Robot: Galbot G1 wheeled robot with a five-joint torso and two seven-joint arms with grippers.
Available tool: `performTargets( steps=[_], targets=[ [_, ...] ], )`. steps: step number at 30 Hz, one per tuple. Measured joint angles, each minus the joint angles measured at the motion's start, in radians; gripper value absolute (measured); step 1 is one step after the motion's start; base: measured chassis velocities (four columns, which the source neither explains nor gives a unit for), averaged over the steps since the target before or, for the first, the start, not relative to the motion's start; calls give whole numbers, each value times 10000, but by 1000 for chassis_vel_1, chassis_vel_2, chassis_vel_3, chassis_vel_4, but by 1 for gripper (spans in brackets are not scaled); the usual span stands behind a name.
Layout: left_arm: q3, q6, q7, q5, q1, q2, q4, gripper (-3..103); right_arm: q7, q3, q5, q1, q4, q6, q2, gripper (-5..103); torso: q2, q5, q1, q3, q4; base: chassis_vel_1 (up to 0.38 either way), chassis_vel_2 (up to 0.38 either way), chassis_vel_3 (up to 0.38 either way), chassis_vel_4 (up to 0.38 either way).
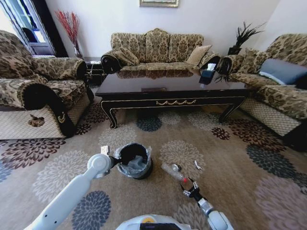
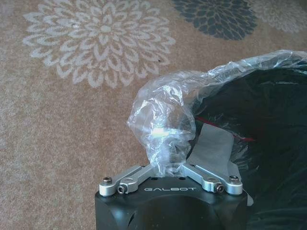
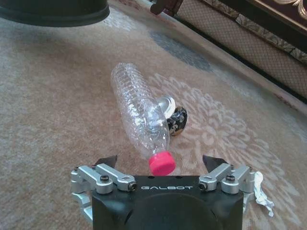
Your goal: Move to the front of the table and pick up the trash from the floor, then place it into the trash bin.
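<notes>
Bottle [image 3: 139, 112], ribbed clear plastic with red cap [image 3: 162, 163], lies on patterned carpet [image 1: 230, 158], cap between the right gripper's [image 3: 161, 163] wide-spread fingers. Black bin [image 1: 135, 160] at its 9 o'clock; left gripper [image 2: 171, 165] pinches the crinkled liner [image 2: 163, 115].

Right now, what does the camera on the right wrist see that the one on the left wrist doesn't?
Right wrist alone: the open right gripper at the red cap of the clear bottle lying on the floor, with a white paper scrap beside.

Left wrist alone: the left gripper pinching the trash bin's clear bag.

Both: the flowered carpet and the black bin.
</notes>
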Motion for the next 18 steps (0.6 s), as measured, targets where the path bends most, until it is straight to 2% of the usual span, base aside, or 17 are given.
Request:
performTargets(
  steps=[11, 12, 13, 16, 17, 18],
  targets=[
    [74, -1, 0, -73, -106, 62, 105, 0, 28, -123, -23, 366, -444, -116, 54, 101, 0, 0, 0, 0, 0, 0, 0, 0, 0],
    [76, 0, 0, -76, -108, 64, 120, 0, 28, -141, -23, 414, -503, -117, 53, 97, 0, 0, 0, 0, 0, 0, 0, 0, 0],
    [76, 0, 0, -76, -108, 64, 120, 0, 28, -141, -23, 414, -503, -117, 53, 97, 0, 0, 0, 0, 0, 0, 0, 0, 0],
    [96, -1, 2, -76, -78, 81, 134, 0, 30, -167, -14, 547, -662, -117, 46, 82, 0, 0, 0, 0, 1, 0, 0, 0, 0],
    [96, -1, 2, -76, -78, 81, 134, 0, 30, -167, -14, 547, -662, -117, 46, 82, 0, 0, 0, 0, 1, 0, 0, 0, 0],
    [115, 0, 4, -76, -70, 78, 144, 0, 32, -171, -6, 572, -694, -117, 41, 77, 0, -1, 0, 0, 1, 0, 0, 0, 0]
  ],
)
